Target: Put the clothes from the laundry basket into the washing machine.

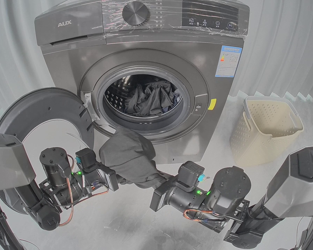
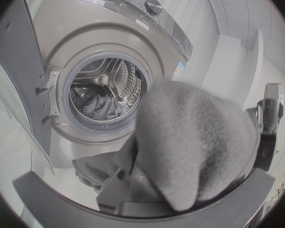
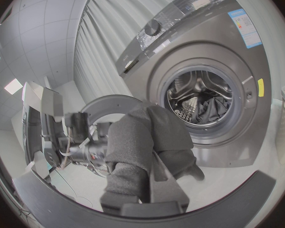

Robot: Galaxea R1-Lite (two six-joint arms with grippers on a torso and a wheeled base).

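Item: grey knit garment, bunched, held between both arms just near of the washing machine, below its open port. Step, as we judge it: loading. We would lift the bundle over the door seal, push it far into the drum beside the dark clothes, and release only when no hem hangs out. Left gripper: clamped on the garment, one finger buried in cloth. Right gripper: fingers pinched on a fold. Laundry basket: right of the machine.

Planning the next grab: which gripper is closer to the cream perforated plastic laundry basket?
Right. The right gripper sits left of the cream laundry basket; the left gripper is farther left, beyond the dark grey garment both hold.
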